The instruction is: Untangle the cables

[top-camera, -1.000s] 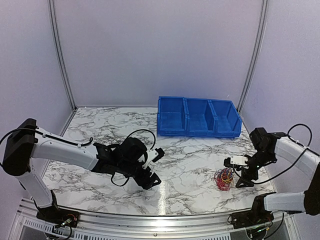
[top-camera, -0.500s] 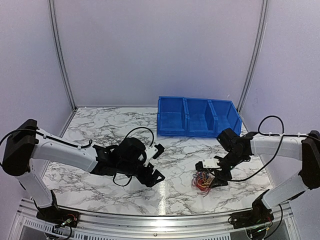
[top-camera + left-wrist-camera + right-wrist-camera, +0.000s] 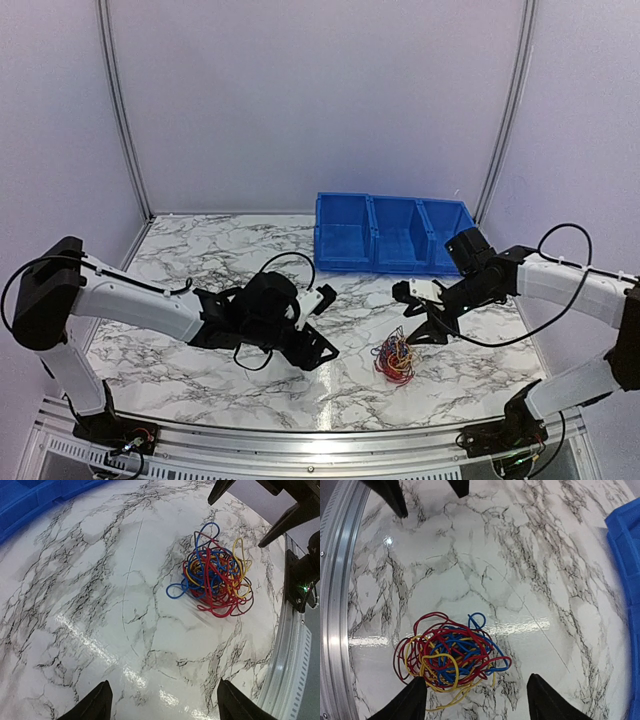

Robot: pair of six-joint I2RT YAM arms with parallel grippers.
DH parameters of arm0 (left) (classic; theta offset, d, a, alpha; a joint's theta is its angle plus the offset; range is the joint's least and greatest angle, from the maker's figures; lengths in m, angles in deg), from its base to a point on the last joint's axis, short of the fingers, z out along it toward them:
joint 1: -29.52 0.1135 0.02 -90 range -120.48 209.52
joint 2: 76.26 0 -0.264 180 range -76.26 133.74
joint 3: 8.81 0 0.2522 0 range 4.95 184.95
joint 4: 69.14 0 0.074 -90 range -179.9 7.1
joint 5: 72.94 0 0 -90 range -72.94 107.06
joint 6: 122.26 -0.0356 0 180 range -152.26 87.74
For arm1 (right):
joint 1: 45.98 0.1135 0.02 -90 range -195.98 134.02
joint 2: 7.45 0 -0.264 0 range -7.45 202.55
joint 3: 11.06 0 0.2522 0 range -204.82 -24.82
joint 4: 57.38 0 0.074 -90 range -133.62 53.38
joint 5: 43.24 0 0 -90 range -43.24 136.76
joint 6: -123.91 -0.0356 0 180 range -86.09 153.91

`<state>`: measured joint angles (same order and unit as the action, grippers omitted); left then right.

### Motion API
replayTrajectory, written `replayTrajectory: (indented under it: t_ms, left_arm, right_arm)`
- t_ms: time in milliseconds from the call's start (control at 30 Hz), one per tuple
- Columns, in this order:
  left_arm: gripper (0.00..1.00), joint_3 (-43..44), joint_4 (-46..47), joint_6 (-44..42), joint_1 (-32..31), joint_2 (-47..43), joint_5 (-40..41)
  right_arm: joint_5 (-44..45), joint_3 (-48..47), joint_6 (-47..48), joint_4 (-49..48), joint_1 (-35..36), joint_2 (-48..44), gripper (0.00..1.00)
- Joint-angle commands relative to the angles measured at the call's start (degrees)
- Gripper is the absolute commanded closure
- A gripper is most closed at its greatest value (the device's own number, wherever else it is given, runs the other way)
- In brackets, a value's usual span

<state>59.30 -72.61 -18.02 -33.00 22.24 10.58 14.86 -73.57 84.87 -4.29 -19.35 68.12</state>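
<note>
**Top external view: cable bunch on the desk between two open sets of jaws**

Top external view shows the cables point(image 3: 393, 358) as one small tangle of red, yellow and blue wire. It lies on the marble desk point(image 3: 230, 250), right of centre and toward the near rail point(image 3: 300, 440), well apart from the blue three-compartment bin point(image 3: 395, 262) at the back.

The left arm point(image 3: 130, 300) reaches in low from the left, and its jaws point at the bunch from near by without touching it. In the left wrist view, both fingertips point(image 3: 92, 707) stand wide apart with only bare marble between them: released, grasping nothing. The bunch point(image 3: 215, 582) lies ahead of them, with the other arm's dark fingers point(image 3: 285, 525) just beyond it.

The right arm point(image 3: 560, 280) comes in from the right, and its jaws hang just beside the tangle. In the right wrist view, its fingertips point(image 3: 540, 700) are spread wide, also released. The cables point(image 3: 450, 655) lie close in front of them, toward the left fingertip, whose tip overlaps the edge of the tangle; whether they touch I cannot tell. No wire is pinched.
</note>
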Motion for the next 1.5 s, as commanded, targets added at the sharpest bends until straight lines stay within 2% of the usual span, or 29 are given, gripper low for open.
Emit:
replayTrajectory:
  t_ms: [0, 67, 167, 233, 300, 533, 667, 800, 967, 1033, 1200, 1333, 1467]
  left_arm:
    - [0.24, 5.23, 2.06, 0.6, -0.19, 3.61, -3.19]
    - [0.24, 7.79, 2.19, 1.0, -0.23, 5.49, -3.67]
    - [0.24, 12.15, 2.32, 1.72, -0.23, 8.69, -3.38]
    - [0.23, 14.86, 2.73, 2.31, -0.23, 10.78, -3.28]
    - [0.1, 17.14, 3.35, 3.48, -0.23, 12.58, -0.04]
    - [0.11, 22.97, 5.4, 4.33, -0.23, 17.3, 1.6]
    - [0.11, 23.72, 6.24, 4.55, -0.23, 18.43, 0.77]
    - [0.11, 21.96, 8.31, 4.57, -0.3, 17.72, 4.29]
    - [0.1, 18.6, 10.48, 4.11, -0.32, 15.7, 4.98]
    - [0.1, 17.38, 10.78, 4.12, -0.32, 14.94, 5.0]
    - [0.1, 14.86, 12.74, 3.27, -0.59, 13.75, 3.51]
    - [0.1, 13.52, 15.6, 0.02, -1.92, 13.79, 3.22]
    - [0.1, 12.21, 20.1, -1.83, -3.67, 14.68, 3.84]
  right_arm:
    - [-2.34, 0.79, -3.64, -2.7, -1.54, -3.81, 0.38]
    - [-2.61, 0.87, -3.98, -2.62, -1.75, -3.01, 0.46]
    - [-3.27, 0.55, -3.66, -0.5, -2.0, -1.1, 0.52]
    - [-3.34, 0.98, -4.36, -0.24, -2.52, -0.57, 0.53]
    - [-3.03, 1.49, -4.97, -0.21, -3.03, -0.64, 0.51]
    - [-1.68, 2.66, -5.88, 1.89, -3.96, -1.7, 0.52]
    - [-2.64, 3.59, -6.05, 1.64, -3.96, -1.77, 0.53]
    - [-4.41, 3.48, -7.17, 0.43, -3.98, -0.67, 0.53]
    - [-5.62, 2.49, -8.48, -0.85, -3.96, 2.06, 0.59]
    - [-6.03, 1.52, -9.03, -1.04, -4.0, 3.37, 0.65]
    - [-7.13, -0.9, -9.35, 0.53, -3.96, 5.28, 0.94]
    - [-7.76, -1.55, -9.05, 1.04, -3.98, 2.87, 1.0]
    - [-8.98, -2.6, -7.57, 2.37, -3.96, 1.09, 1.0]
